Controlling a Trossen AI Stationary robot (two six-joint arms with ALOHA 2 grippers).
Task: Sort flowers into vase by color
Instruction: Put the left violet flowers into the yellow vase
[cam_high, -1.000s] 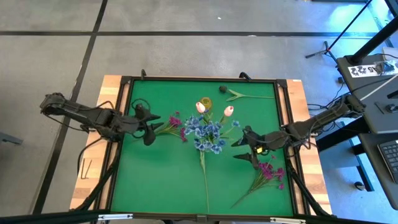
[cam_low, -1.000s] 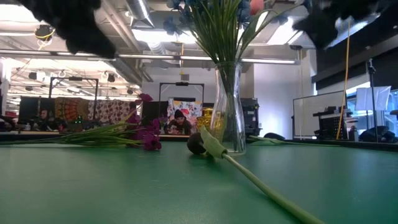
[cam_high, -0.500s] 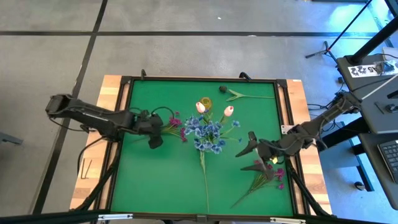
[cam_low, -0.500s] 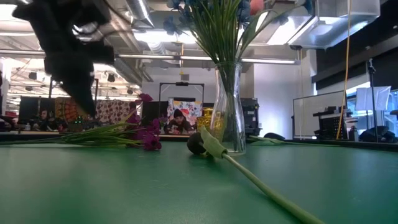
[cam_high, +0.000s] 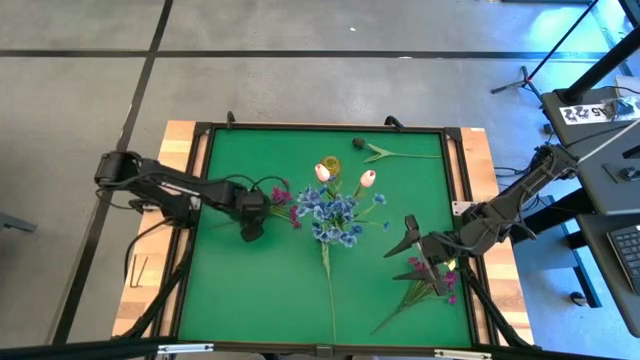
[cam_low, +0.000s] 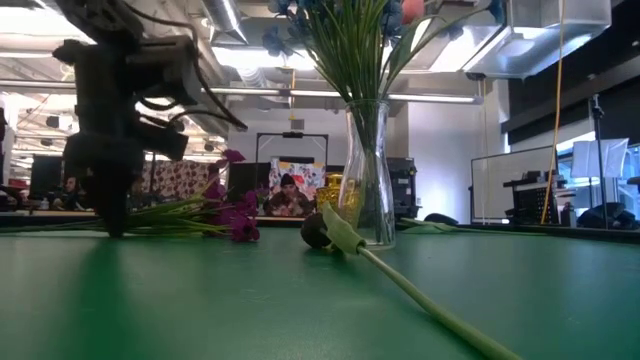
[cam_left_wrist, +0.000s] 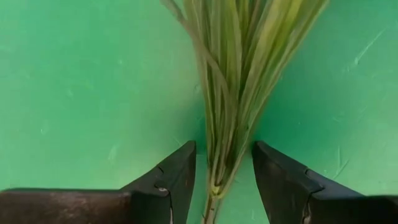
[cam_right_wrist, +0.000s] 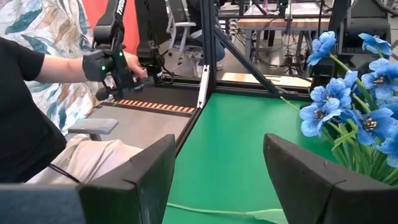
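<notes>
A clear glass vase (cam_low: 368, 180) stands mid-table and holds blue sprays (cam_high: 335, 215) and white-pink tulip buds (cam_high: 322, 172). One magenta spray (cam_high: 283, 197) lies on the green mat to the vase's left. My left gripper (cam_high: 252, 218) is open and points down over its stems (cam_left_wrist: 224, 124), one finger on each side, not touching them. My right gripper (cam_high: 400, 258) is open and empty, beside a second magenta spray (cam_high: 432, 280) lying near the right edge. A dark tulip (cam_high: 358, 143) lies at the far edge.
A long green stem (cam_high: 328, 290) runs from the blue sprays toward the near edge. The mat has a raised black frame (cam_high: 205, 200). In the right wrist view a person (cam_right_wrist: 37, 93) sits beyond the table's edge.
My left gripper has come down and a little toward the table's right, and now stands over the left magenta spray's stems at mat height. My right gripper has gone toward the near edge, closer to the right magenta spray. The flowers have stayed where they were.
</notes>
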